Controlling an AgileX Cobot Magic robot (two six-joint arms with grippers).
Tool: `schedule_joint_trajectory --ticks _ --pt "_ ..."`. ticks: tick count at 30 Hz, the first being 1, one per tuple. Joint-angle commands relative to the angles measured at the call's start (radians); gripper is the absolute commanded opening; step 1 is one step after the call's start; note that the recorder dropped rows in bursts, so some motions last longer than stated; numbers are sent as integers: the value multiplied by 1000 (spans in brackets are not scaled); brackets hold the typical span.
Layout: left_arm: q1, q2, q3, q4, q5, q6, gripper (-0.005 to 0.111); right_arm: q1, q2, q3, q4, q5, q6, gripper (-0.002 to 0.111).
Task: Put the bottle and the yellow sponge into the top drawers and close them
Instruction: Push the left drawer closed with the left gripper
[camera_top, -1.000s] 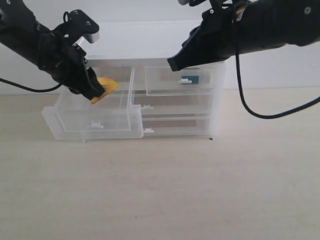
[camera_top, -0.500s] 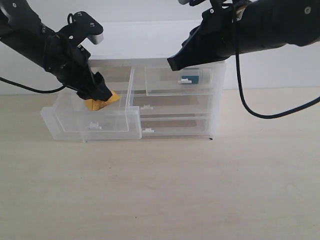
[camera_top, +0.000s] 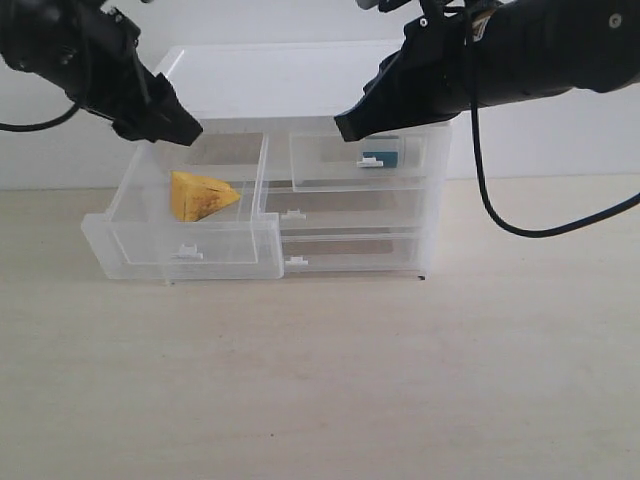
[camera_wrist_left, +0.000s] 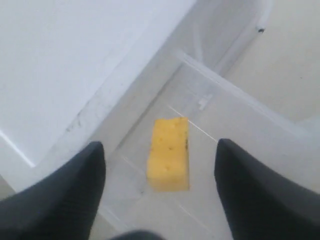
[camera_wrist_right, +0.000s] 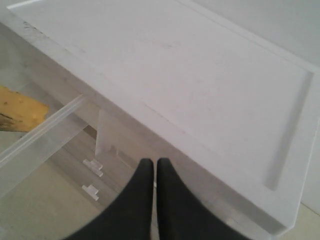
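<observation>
Inside top-left drawer (camera_top: 140, 250), yellow sponge (camera_top: 203, 196) now released, left gripper (camera_top: 172, 127) raised

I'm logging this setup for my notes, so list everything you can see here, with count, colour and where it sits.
drawer cabinet: one, clear with a white top, on the table by the wall
top left drawer: one, clear, pulled out
top right drawer: one, clear, pushed in
full-width drawers: two, clear, under the top pair, pushed in
yellow sponge: one, yellow-orange, inside the top left drawer
bottle: one, teal, inside the top right drawer
table: one, pale wood
cables: two, black, one trailing from each arm
left hand: one, black, open, above the top left drawer
right hand: one, black, shut, at the cabinet's top front edge
</observation>
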Motion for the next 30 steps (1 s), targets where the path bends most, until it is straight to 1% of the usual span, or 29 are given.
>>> schedule_joint_trajectory --ticks 1,4,5,11,17,20,23,25,30 --pt "-2 -58 -5 44 144 -50 40 -3 -2 3 1 -6 -7 0" --pt "-2 -90 24 90 241 -59 6 -3 -2 3 1 -6 -7 0" --pt "-2 -103 44 89 256 -56 5 -3 -2 3 1 -6 -7 0" --pt "-2 -186 200 83 283 -61 4 -3 -2 3 1 -4 -7 0" --pt "-2 -223 346 40 261 -79 4 -3 -2 3 1 2 -4 0" --pt "-4 -216 406 17 195 -82 4 -3 -2 3 1 9 -4 0" --pt "-4 -202 453 14 86 -86 4 -3 -2 3 1 11 -3 0" --pt "-4 -191 465 14 6 -115 4 -3 -2 3 1 11 -3 0" --pt "-4 -160 467 14 -132 -162 4 -3 -2 3 1 13 -3 0"
